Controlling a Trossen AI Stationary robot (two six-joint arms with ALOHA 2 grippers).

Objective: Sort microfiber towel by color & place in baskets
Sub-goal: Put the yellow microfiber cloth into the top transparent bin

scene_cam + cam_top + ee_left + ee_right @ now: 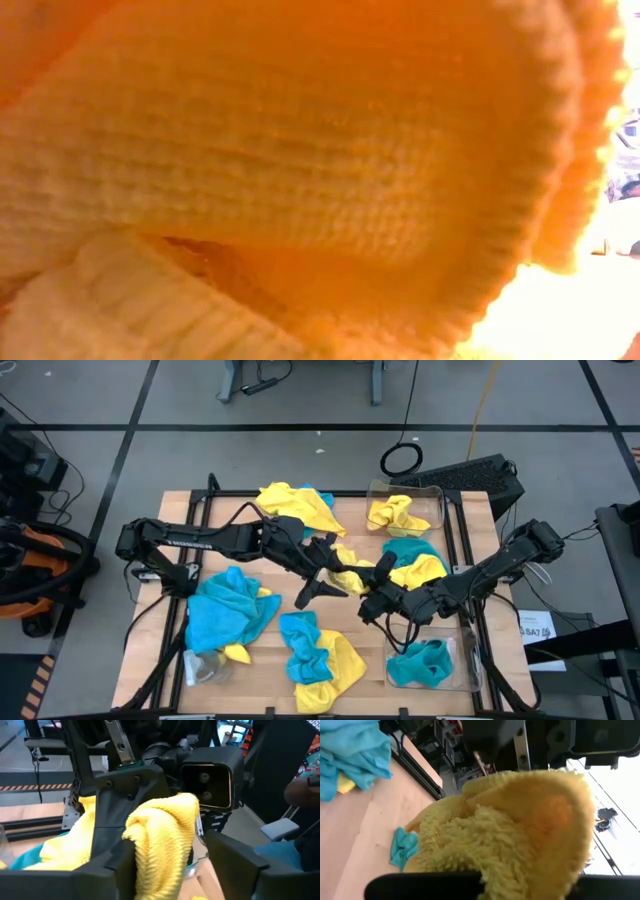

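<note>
1. Left wrist view: the left gripper [172, 865] has its fingers spread, a yellow towel [162, 845] hanging between them.
2. Right gripper [368, 603] is pinched on that same yellow towel [520, 835] at mid-table.
3. Far basket [432, 495] holds yellow cloth; near basket [470, 678] holds turquoise cloth.
4. Other towels, yellow and turquoise, lie scattered across the wooden table [140, 650].
</note>
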